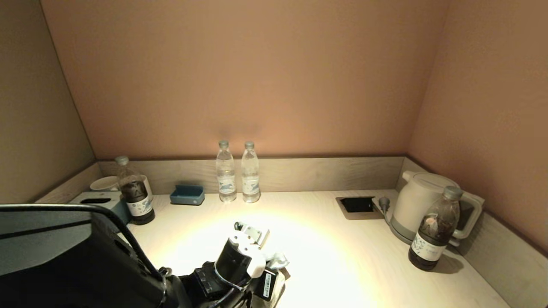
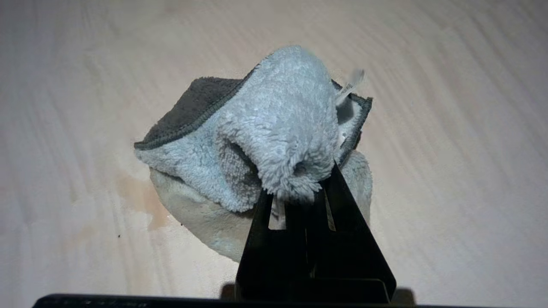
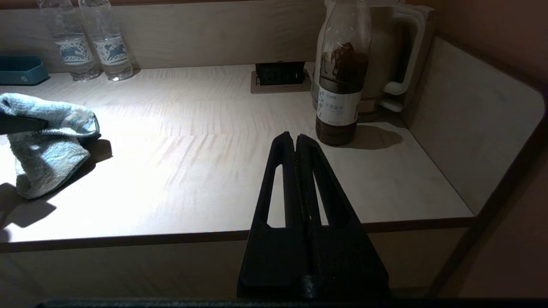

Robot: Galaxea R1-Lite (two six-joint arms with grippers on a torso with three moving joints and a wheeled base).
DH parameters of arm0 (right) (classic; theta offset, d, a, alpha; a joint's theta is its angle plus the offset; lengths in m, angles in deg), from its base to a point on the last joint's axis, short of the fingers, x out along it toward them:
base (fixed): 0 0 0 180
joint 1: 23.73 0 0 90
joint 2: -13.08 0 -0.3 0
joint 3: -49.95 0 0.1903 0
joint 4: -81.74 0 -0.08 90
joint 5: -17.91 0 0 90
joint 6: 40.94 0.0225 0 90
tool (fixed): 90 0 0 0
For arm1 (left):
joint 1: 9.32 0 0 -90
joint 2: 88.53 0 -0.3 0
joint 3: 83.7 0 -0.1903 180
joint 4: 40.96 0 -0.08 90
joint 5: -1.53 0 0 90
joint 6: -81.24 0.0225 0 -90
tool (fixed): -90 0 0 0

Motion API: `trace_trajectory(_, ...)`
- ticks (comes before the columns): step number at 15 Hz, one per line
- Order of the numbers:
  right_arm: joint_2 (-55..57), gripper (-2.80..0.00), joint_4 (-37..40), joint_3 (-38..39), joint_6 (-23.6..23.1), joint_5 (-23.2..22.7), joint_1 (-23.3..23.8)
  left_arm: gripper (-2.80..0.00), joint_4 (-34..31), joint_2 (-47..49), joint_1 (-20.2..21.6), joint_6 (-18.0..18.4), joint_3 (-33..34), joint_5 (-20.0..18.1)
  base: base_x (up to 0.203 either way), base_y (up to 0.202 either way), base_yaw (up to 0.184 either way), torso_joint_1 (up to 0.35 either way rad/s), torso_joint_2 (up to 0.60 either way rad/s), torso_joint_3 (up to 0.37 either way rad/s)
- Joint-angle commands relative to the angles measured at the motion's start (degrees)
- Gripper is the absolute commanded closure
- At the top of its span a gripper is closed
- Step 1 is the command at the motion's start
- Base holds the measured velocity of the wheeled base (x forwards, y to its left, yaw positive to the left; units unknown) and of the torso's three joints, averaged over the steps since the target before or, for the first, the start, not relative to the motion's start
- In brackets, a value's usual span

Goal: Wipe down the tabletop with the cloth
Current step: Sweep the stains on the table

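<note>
The left gripper point(image 2: 299, 188) has its fingers pinched tight on a bunched fold of the fluffy pale-blue cloth point(image 2: 274, 137), whose lower folds rest on the near-middle of the pale wooden bench point(image 1: 342, 239), ready for wiping. The right gripper point(image 3: 295, 139), fingers closed and empty, hangs parked off the near edge.

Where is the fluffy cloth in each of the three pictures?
Head view: the cloth peeks out low in the middle, beside the left gripper.
Left wrist view: the cloth fills the middle, pinched in the left gripper's shut jaws, a brownish stain beside it.
Right wrist view: the cloth hangs at the far left edge.
Shared landmark: the pale wooden tabletop shows in all three.
</note>
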Motion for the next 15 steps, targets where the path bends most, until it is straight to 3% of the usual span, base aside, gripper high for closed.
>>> trace_trajectory(1,0.0,0.0,0.0,0.0,0.0,0.0,0.1,0.0,0.2,1.9,0.1,-0.1,0.3,0.3,0.0,0.0,0.0,0.0,0.0,0.0)
trace_trajectory(6,0.0,0.0,0.0,0.0,0.0,0.0,0.0,0.0,-1.6,4.7,2.0,0.5,-0.9,2.4,0.0,0.0,0.0,0.0,0.0,0.0)
trace_trajectory(15,0.0,0.0,0.0,0.0,0.0,0.0,0.1,0.0,-1.1,8.6,12.4,5.8,-0.8,6.0,0.0,0.0,0.0,0.0,0.0,0.0)
